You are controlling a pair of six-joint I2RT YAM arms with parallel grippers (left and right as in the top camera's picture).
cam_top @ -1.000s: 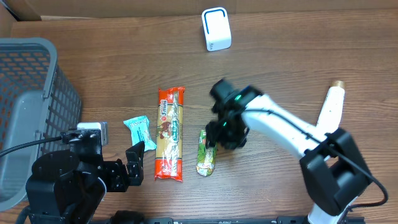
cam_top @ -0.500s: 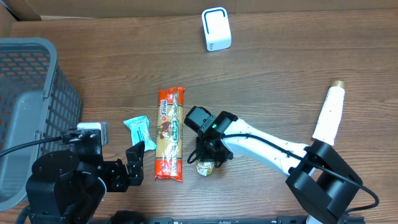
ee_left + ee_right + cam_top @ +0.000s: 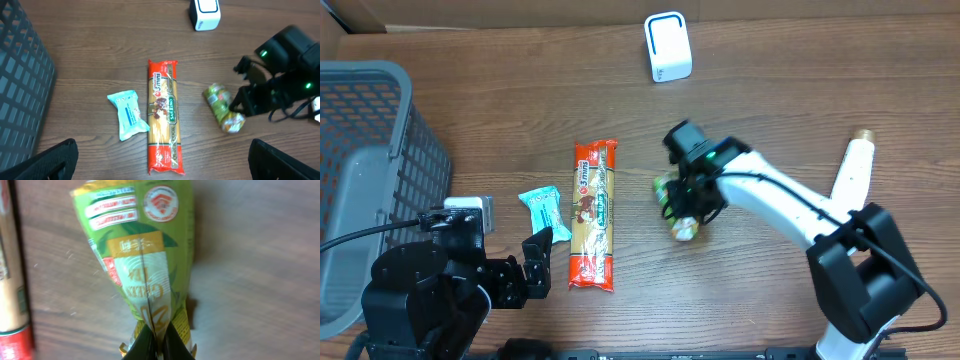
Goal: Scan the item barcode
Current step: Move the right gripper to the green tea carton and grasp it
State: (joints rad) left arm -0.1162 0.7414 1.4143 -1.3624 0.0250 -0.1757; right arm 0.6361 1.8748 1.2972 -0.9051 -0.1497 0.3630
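Green tea packet [image 3: 684, 228] has shifted right since a second ago, away from the pasta packet [image 3: 593, 214], pinched in the right gripper [image 3: 684, 204].

From the left: a grey basket [image 3: 368, 120] stands at the table edge; the left gripper [image 3: 534, 262] is spread wide with nothing in it; a teal packet [image 3: 128, 114] lies just beside the long pasta packet; right of them the right gripper's fingers [image 3: 174, 341] are clamped tight on the green tea packet's middle; a white scanner [image 3: 667, 47] sits at the far edge; a white tube [image 3: 854, 176] lies far right.
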